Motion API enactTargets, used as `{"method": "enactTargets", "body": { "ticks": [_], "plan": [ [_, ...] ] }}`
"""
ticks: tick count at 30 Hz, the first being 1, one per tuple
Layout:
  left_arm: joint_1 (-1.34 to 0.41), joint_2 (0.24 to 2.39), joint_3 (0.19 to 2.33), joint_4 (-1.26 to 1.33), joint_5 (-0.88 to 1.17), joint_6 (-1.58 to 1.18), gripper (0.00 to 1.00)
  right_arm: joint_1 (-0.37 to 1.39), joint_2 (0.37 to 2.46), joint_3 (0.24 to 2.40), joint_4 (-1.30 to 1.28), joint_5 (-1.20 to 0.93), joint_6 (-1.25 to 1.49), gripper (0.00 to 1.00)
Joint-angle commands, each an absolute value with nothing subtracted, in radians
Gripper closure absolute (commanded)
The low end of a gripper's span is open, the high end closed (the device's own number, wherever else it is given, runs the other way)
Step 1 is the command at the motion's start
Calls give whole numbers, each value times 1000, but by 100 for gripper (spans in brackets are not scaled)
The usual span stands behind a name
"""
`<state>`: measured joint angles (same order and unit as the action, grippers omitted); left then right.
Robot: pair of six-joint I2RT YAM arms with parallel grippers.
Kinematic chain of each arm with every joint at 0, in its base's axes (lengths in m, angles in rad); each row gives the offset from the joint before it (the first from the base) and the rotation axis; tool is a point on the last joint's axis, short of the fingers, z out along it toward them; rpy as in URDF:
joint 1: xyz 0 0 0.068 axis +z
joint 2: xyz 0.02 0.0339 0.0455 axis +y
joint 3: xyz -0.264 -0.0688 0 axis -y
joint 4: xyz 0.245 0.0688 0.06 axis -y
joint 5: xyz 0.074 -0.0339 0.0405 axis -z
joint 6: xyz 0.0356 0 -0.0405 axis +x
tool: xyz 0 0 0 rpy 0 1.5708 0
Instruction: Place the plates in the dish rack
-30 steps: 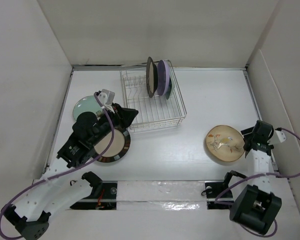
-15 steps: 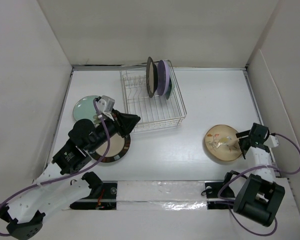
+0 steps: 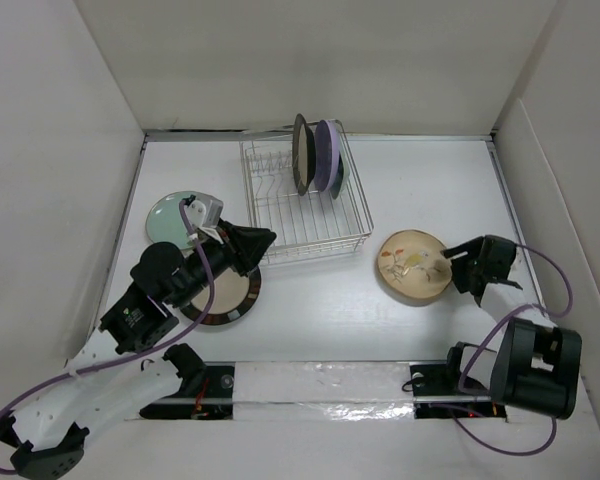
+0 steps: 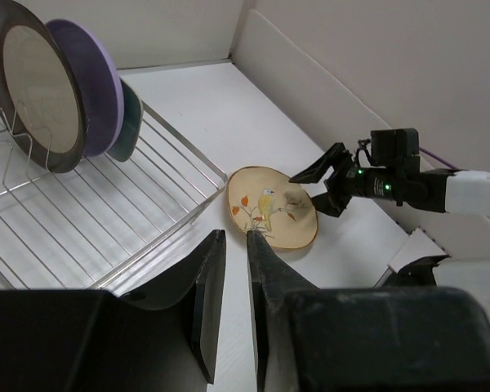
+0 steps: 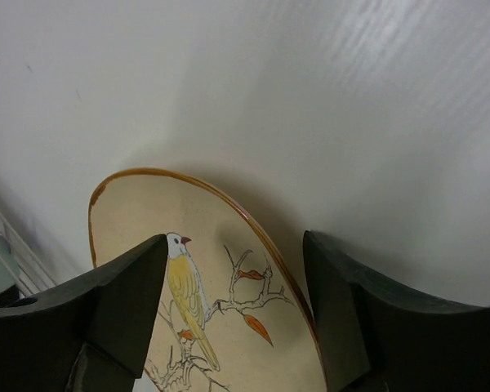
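The chrome wire dish rack [image 3: 310, 243] stands at the back middle and also shows in the left wrist view [image 4: 106, 220]. In it stand a dark brown plate [image 3: 300, 152], a lavender plate [image 3: 328, 158] and a teal-green dish [image 4: 131, 122]. The tan floral plate [image 3: 410, 266] lies on the table right of the rack. My right gripper [image 3: 450, 263] is open, with its jaws either side of that plate's rim [image 5: 147, 212]. My left gripper [image 3: 270, 238] is almost closed and empty, with a thin slit between its fingers. It hovers by the rack's front corner over the brown-rimmed cream plate [image 3: 230, 292]. A small pale green plate [image 3: 168, 212] lies at the left.
White walls enclose the table on three sides. The right wall is close behind my right arm. A taped strip runs along the near edge [image 3: 320, 380]. Bare table lies between the rack's front and the floral plate.
My right gripper has swung left toward the table's middle, and the floral plate has shifted left and farther back with it. My left gripper has barely moved.
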<state>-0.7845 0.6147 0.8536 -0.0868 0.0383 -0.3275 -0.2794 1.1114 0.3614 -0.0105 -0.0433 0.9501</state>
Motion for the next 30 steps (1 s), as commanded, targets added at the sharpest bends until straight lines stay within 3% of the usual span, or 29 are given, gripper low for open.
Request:
{"method": "enactTargets", "body": {
  "ticks": [1,3,5,6,15,19,25,27,30],
  "plan": [
    [-790,620,888,-67,18,-310,86,-268,1216,425,54,-106,865,26],
    [-790,626,890,-67,9,-308,86,-268,1238,398,78,-123,824,31],
    [-790,633,891,-69,9,-307,85,-268,1250,371,107,-187,790,49],
    [-790,641,893,-71,11,-305,85,-268,1249,368,100,-213,779,52],
    [-790,666,902,-74,-40,-299,85,-258,1178,373,-103,-290,660,48],
    [-790,672,910,-77,-44,-296,85,-218,1233,416,-150,-265,647,52],
    [-790,664,905,-83,-89,-285,85,-219,1348,488,-158,-245,603,83],
    [-790,661,905,-83,-98,-282,85,-233,1371,491,-149,-255,594,98],
    [-790,664,905,-83,-109,-279,85,-261,1347,470,-108,-264,597,100]
  ]
}}
